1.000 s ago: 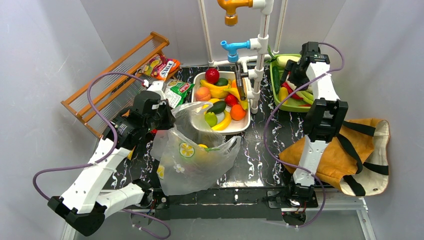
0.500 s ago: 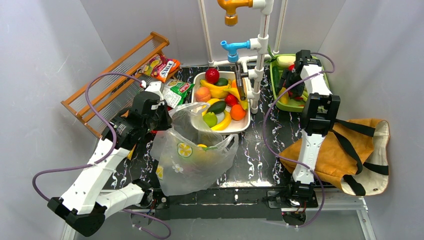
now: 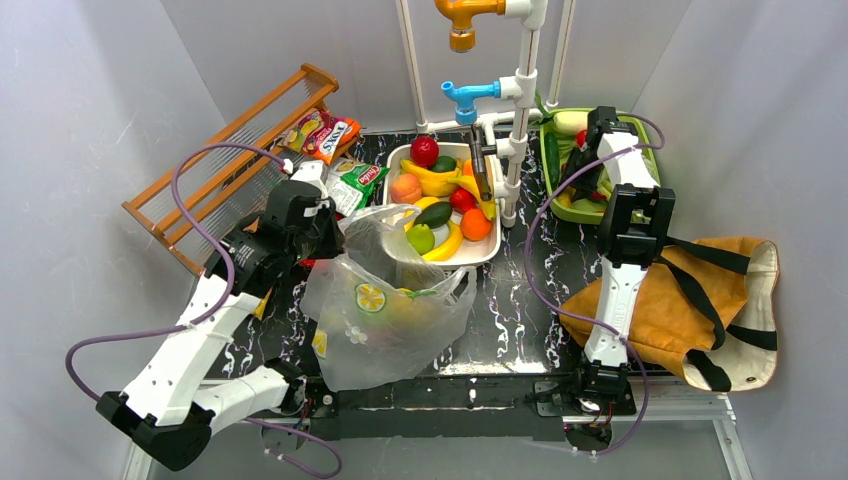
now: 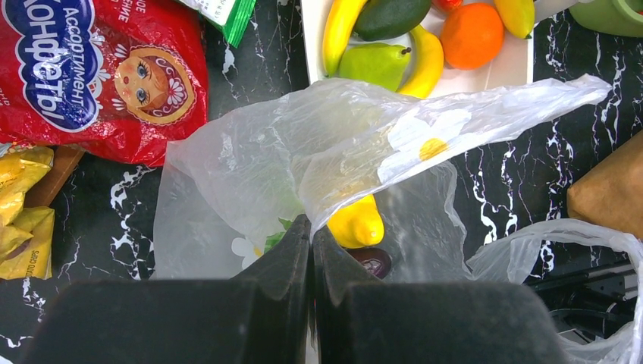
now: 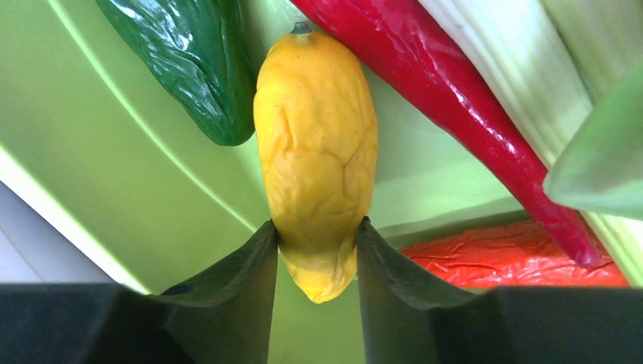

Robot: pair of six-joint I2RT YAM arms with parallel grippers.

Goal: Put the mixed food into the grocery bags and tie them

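Observation:
The clear grocery bag [image 3: 385, 320] with lemon and flower prints stands at front centre. My left gripper [image 4: 311, 227] is shut on its thin rim [image 4: 250, 174] and holds the mouth up. A yellow lemon [image 4: 356, 224] and a dark fruit lie inside. My right gripper [image 5: 317, 231] reaches down into the green tray [image 3: 556, 210] at the back right. Its fingers press both sides of a wrinkled yellow vegetable [image 5: 315, 144]. The tan tote [image 3: 690, 310] lies flat at the right. The white tray [image 3: 480, 258] holds bananas, an apple, an orange and more fruit.
A green vegetable [image 5: 189, 61], a red chilli [image 5: 455, 98] and pale stalks lie around the yellow one in the green tray [image 5: 91, 152]. White pipes with a blue tap [image 3: 520, 90] stand between the trays. Snack packets [image 3: 322, 135] and a wooden rack [image 3: 230, 150] are at the back left.
My right arm has dropped further into the green tray and its jaws have narrowed onto the yellow vegetable. The left gripper has stayed put on the bag's rim.

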